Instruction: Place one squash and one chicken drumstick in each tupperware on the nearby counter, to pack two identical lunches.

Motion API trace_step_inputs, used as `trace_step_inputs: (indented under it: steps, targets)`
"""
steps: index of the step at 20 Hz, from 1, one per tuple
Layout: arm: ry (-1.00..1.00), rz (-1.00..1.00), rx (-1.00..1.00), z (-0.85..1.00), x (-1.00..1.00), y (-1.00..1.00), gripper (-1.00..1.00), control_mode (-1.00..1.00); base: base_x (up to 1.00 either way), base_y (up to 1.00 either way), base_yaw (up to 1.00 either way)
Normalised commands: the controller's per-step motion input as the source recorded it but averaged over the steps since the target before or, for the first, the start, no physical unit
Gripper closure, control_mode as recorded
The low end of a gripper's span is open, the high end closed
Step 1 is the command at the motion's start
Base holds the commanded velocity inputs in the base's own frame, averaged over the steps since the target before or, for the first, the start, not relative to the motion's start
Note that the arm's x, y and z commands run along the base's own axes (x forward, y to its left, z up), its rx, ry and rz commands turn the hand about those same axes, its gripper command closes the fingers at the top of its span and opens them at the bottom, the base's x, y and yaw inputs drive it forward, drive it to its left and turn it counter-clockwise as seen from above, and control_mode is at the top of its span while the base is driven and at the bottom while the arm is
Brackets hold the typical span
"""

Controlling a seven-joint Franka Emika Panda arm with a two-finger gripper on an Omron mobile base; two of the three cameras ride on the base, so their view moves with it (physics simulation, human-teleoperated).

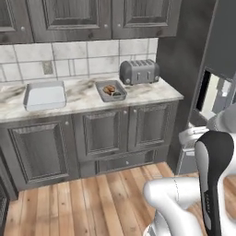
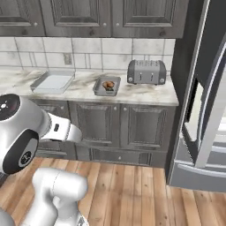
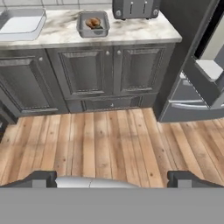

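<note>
On the tabletop (image 1: pixel 83 94), toward its left end, sits the larger pale tupperware (image 1: pixel 44 95) — a shallow whitish tray, and I see nothing in it from here. Further right, near the middle of the marble and close to the front edge, is the smaller grey tupperware (image 1: pixel 110 90). Inside it lies a golden-brown chicken drumstick (image 1: pixel 109 89), with a small dark green piece beside it that looks like a squash (image 1: pixel 117 94), though it is too small to be sure. Just right of that tray, back against the tiled wall, stands the grey slotted toaster (image 1: pixel 139 71). Past the right end of the tabletop a tall fridge (image 2: pixel 207 110) stands with its door ajar. The gripper (image 3: pixel 112 178) hangs well back from the cabinets over the wooden floor (image 3: pixel 109 140) — its jaws spread wide apart, nothing between them.
</note>
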Motion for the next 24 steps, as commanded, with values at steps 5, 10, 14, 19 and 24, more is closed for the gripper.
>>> trace_step_inputs:
  steps: [5,10,14,19,24]
  targets:
    - [0.00,0.00,0.00,0.00,0.00,0.00,-1.00,1.00,-0.17,-0.71,-0.02]
    - [0.00,0.00,0.00,0.00,0.00,0.00,-1.00,1.00,0.00,-1.00,-0.03]
    - [0.00,0.00,0.00,0.00,0.00,0.00,-1.00,1.00,0.00,-1.00,0.00]
    - [0.00,0.00,0.00,0.00,0.00,0.00,-1.00,1.00,0.00,-1.00,0.00]
    - [0.00,0.00,0.00,0.00,0.00,0.00,-1.00,1.00,0.00,-0.98,0.00]
